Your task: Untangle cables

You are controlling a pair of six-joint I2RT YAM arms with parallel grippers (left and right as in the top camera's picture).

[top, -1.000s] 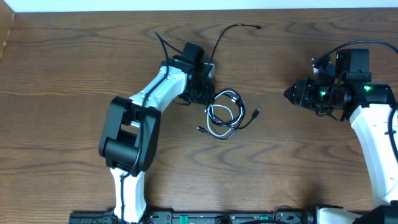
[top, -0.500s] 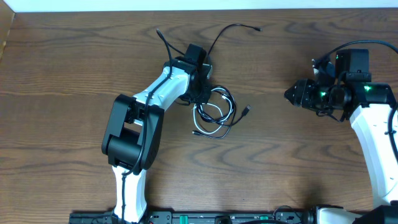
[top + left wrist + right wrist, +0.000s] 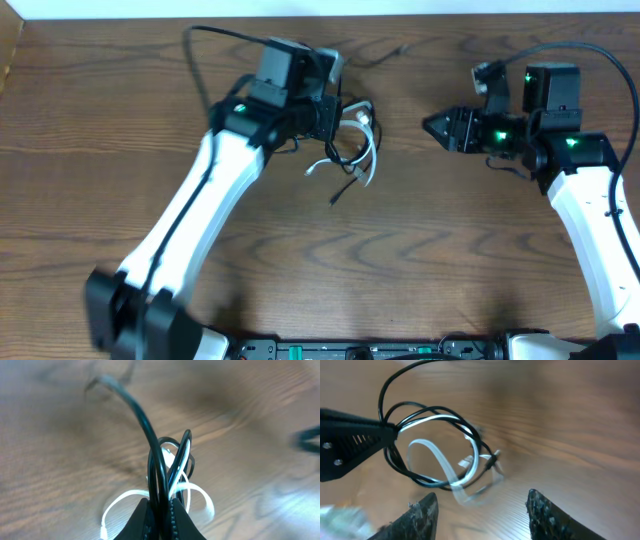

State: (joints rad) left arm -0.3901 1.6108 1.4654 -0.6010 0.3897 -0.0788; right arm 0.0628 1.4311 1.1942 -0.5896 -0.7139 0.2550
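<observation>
My left gripper (image 3: 330, 122) is shut on the tangled bundle and holds it above the table. In the left wrist view the jaws (image 3: 161, 508) pinch strands of the black cable (image 3: 156, 460), with loops of the white cable (image 3: 201, 495) hanging beyond them. From overhead the black cable (image 3: 347, 150) and white cable (image 3: 370, 158) dangle right of the gripper, and a black plug end (image 3: 340, 196) hangs lowest. My right gripper (image 3: 428, 126) is open and empty, pointing left at the bundle from a short way off. Its view shows the black loops (image 3: 410, 412) and white strip (image 3: 442, 465) ahead of its open jaws (image 3: 482, 507).
The wooden table (image 3: 480, 260) lies under everything. A loose black cable tail (image 3: 385, 55) runs toward the table's far edge. The left arm (image 3: 190, 220) stretches diagonally across the left half. The left gripper's finger (image 3: 350, 435) shows at the left of the right wrist view.
The left arm has stretched out and lifted the bundle off the table, shifting it up. The right gripper has moved left, closer to the bundle.
</observation>
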